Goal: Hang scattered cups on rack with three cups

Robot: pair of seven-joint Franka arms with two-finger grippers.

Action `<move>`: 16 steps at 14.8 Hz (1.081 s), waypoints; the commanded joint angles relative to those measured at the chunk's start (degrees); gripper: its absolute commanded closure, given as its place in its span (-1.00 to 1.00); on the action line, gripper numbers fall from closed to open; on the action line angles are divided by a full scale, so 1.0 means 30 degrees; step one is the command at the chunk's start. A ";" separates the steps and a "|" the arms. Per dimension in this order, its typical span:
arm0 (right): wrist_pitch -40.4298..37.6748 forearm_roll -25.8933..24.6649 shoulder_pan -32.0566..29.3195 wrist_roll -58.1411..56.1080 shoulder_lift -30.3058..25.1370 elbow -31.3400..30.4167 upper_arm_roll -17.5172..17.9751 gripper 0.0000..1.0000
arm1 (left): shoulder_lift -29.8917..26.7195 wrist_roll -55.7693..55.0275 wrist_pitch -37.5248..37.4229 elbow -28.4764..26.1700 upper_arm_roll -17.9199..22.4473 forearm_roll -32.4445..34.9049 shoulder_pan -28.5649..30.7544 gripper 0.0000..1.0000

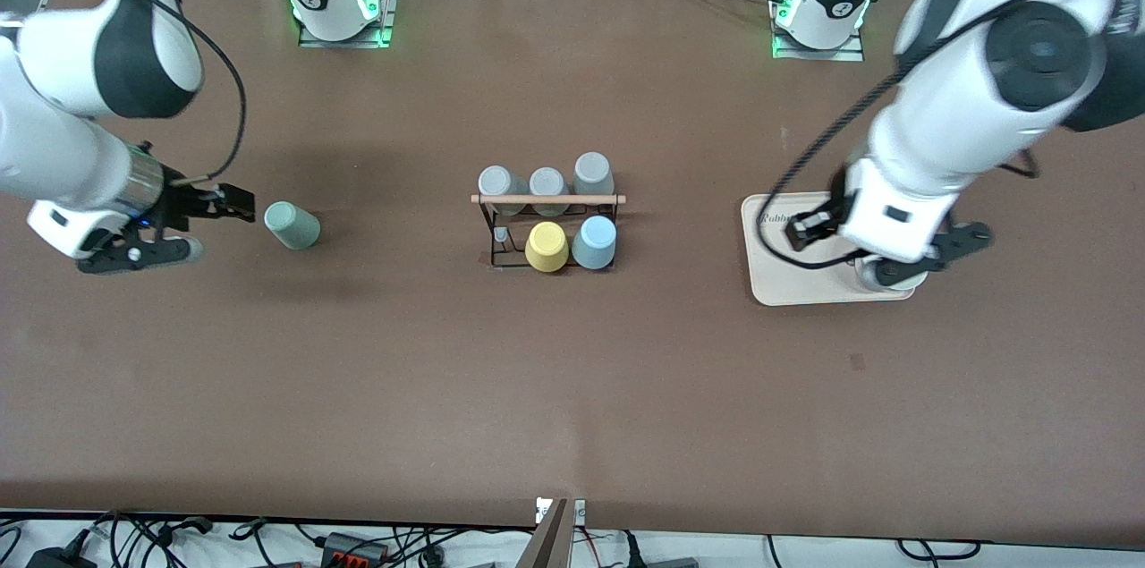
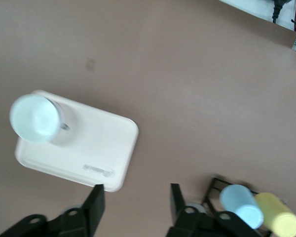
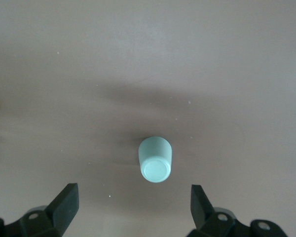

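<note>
- Front view: the mint cup stands on the worktop toward the right arm's end, just beside the right pincer; the blue cup sits on the rack.
- Left wrist view: the left pincer, spread wide and empty, hangs by the beige tray.
- Right wrist view: the wide, empty right pincer frames the mint cup.

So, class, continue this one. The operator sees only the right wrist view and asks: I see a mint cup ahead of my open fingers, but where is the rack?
Observer: The rack stands mid-table, toward the left arm's end from your mint cup.
Operator: Any peg free?
Observer: One looks free. Three grey cups, a yellow cup and a light blue cup take the rest.
Operator: And the other arm?
Observer: The left gripper hangs open over a beige tray with a pale cup on it.
</note>
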 commanded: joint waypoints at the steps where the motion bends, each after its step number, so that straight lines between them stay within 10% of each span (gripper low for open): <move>1: 0.2142 -0.0011 0.0121 0.0200 0.0563 -0.1421 -0.0111 -1.00 | -0.1173 0.3019 -0.0446 -0.0673 -0.0188 0.0159 0.1566 -0.44; 10: 0.5813 -0.0011 -0.0729 0.1666 0.0827 -0.5967 -0.0316 -1.00 | -0.3048 1.0408 -0.1766 -0.1639 -0.0217 -0.0715 0.5199 -1.00; 16: 0.8184 0.0019 -0.0758 0.1725 0.0974 -0.8105 -0.0316 -1.00 | -0.3137 1.0643 -0.1795 -0.1319 -0.0129 -0.0602 0.5581 -1.00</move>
